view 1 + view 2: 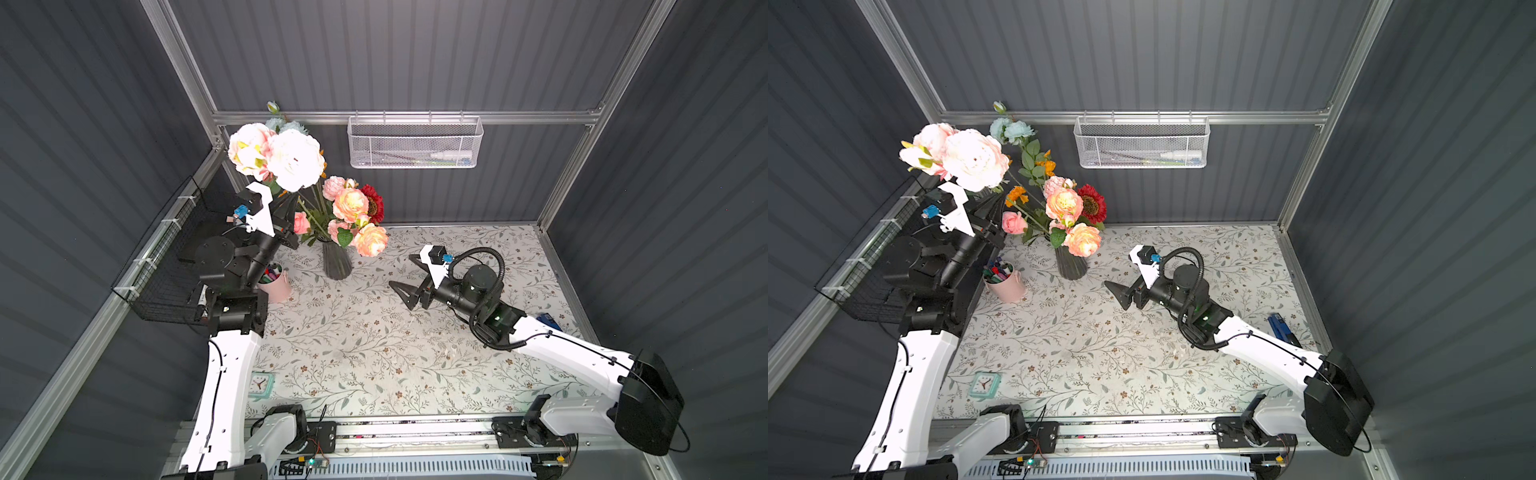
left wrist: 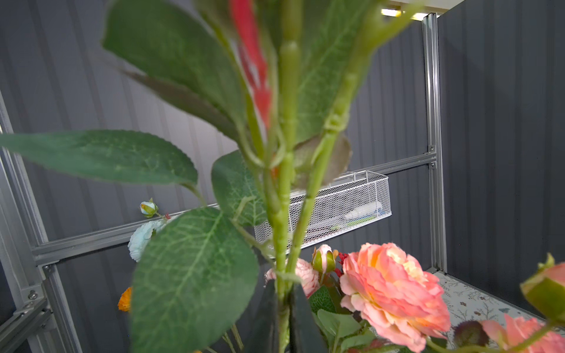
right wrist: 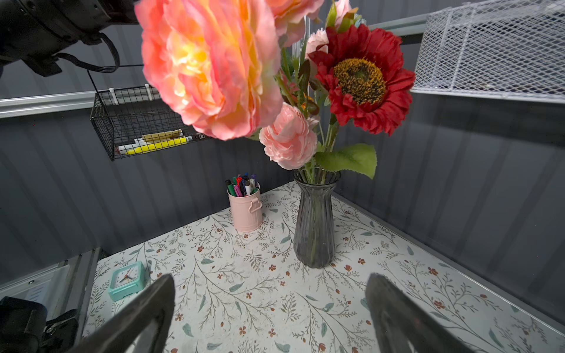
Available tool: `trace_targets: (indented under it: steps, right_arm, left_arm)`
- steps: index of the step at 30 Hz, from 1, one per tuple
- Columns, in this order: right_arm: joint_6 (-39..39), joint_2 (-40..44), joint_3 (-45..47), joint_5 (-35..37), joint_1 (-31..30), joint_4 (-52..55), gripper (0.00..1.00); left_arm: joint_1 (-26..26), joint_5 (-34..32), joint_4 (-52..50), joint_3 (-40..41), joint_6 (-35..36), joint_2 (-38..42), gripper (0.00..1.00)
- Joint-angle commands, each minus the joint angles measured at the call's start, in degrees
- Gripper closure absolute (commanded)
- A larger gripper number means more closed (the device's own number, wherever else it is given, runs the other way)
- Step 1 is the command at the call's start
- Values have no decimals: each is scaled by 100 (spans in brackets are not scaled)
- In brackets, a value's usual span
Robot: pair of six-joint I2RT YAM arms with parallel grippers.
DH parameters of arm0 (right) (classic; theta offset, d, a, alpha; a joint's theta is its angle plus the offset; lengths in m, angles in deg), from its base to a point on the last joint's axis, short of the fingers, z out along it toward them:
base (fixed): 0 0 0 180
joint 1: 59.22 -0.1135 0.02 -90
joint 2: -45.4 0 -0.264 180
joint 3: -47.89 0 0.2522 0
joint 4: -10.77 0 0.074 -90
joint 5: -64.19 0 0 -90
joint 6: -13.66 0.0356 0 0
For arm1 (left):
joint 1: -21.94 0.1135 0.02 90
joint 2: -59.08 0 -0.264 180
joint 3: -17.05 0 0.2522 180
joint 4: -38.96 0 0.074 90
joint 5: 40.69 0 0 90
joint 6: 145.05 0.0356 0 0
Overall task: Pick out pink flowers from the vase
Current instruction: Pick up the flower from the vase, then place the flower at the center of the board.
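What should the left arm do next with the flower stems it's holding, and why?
Probably swing the left gripper away from the vase and hand its pale pink flowers to the open right gripper. The left jaws are shut on the green stems, the blooms sit high beside the vase, seemingly clear of it, and more pink blooms in the vase need picking.

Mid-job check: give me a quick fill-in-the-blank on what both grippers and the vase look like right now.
The left gripper is shut on a green ____.
The right gripper is ____ and holds nothing.
The vase holds one dark ____ flower.
The pink cup holds ____.
Missing: stem, open, red, pens.
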Motion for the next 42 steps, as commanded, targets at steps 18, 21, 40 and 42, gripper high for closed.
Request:
trace_targets:
  steps: [18,21,40,42]
  right_arm:
    - [140,674,115,-730,-261,1249,1]
    - [113,657,91,-736,-402,1269,1]
    - [250,-419,-973,-944,-1131,1238,17]
    - [260,-525,-1070,-980,-1154,1217,20]
  left_arm:
    - [-5,1730,-2989,415,94,1139,93]
    - [-5,1840,-2989,770,160,1371,93]
    - [-14,4000,-2481,2339,608,1911,95]
    - [-16,4145,-2515,2373,671,1919,95]
